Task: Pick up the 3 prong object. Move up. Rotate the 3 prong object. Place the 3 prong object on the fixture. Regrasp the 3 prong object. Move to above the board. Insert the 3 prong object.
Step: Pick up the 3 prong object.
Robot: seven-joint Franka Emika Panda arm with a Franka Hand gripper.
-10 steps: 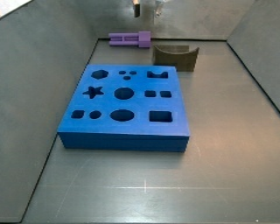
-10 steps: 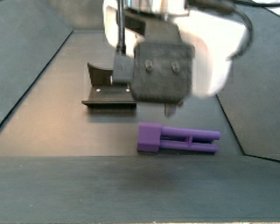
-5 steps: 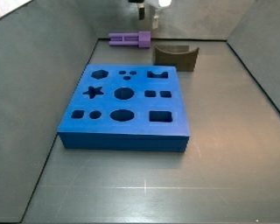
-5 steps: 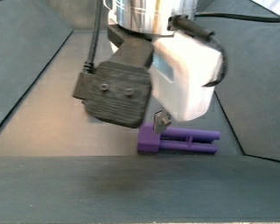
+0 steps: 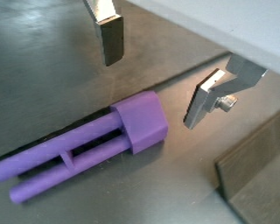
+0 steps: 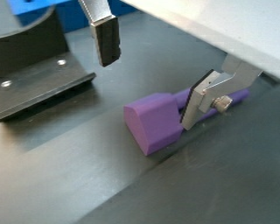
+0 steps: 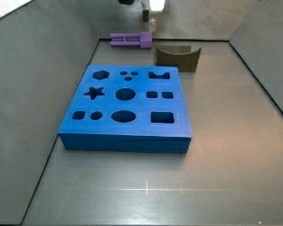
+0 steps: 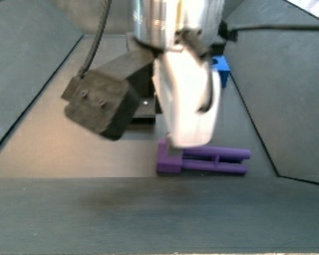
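The gripper (image 6: 154,77) hangs with released jaws just above the block end of the peg (image 5: 90,150), which lies flat on the floor beside the fixture (image 6: 31,61). In both wrist views the peg's long axis runs across the line between the fingers (image 5: 111,37), so they can close on its sides.

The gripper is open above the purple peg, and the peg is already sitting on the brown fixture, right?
Not quite. The gripper is open above the purple peg, but the peg lies on the floor beside the fixture, as a side view shows.
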